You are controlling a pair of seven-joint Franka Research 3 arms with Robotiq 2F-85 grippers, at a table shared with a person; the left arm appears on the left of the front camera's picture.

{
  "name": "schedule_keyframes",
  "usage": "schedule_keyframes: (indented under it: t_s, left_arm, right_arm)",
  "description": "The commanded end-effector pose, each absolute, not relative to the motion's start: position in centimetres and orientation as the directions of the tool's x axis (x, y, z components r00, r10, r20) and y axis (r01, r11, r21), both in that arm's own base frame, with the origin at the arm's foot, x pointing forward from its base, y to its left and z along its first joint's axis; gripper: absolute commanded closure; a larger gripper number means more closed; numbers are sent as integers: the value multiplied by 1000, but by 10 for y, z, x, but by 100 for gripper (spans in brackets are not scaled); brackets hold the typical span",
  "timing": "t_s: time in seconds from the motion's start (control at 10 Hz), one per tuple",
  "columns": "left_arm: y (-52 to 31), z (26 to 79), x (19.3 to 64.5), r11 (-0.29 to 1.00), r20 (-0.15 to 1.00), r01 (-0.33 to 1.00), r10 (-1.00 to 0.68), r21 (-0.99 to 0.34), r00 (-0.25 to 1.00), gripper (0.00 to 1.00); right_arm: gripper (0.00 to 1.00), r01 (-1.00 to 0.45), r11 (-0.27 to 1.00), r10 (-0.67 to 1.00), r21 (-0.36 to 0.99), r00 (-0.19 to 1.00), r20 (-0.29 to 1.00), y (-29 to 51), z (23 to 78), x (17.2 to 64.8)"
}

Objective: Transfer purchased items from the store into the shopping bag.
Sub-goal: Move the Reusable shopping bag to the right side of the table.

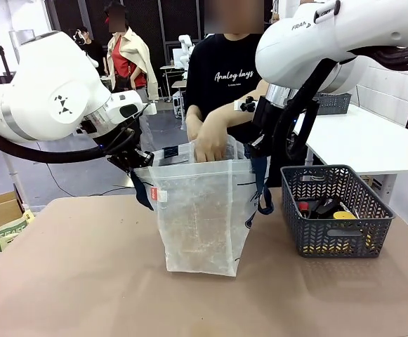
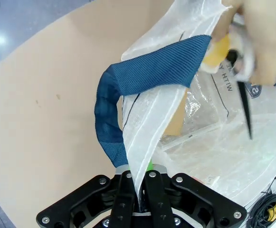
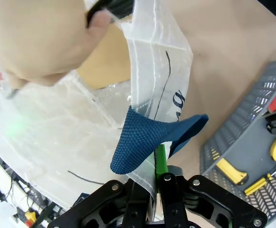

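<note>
Left gripper (image 2: 141, 187): clamped on shopping bag (image 1: 202, 210) rim.
Right gripper (image 3: 155, 173): clamped on opposite rim.
Person's hand (image 1: 209, 144): inside bag mouth.

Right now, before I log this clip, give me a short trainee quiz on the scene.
1. Fill in: the grey mesh basket stands on the robot's ___ side of the shopping bag.
2. True or false: the left gripper and the right gripper are each shut on the bag's top edge.
3. Where are the person's hands? A at the bag's open mouth; B in the basket; C on a gripper.
Key: 1 right; 2 true; 3 A.
</note>
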State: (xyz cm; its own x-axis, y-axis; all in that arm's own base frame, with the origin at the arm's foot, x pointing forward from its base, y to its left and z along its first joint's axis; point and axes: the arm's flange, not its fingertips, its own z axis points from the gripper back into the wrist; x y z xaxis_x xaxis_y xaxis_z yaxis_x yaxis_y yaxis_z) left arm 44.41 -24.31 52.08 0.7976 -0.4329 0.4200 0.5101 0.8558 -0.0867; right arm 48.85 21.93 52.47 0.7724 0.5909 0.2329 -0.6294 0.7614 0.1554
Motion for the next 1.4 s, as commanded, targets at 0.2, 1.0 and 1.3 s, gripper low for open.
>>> schedule_keyframes:
  t_s: [0.2, 1.0, 1.3]
  left_arm:
    - [-241, 523, 444, 857, 424, 508, -430, -85, 797, 100]
    - [-241, 523, 444, 857, 424, 508, -430, -85, 797, 100]
    - [-241, 523, 444, 857, 424, 508, -430, -85, 797, 100]
  right_arm:
    - [100, -627, 764, 588, 155, 774, 234, 218, 525, 489]
    - [100, -627, 764, 588, 155, 774, 234, 218, 525, 489]
    - [100, -627, 764, 588, 155, 774, 234, 218, 525, 489]
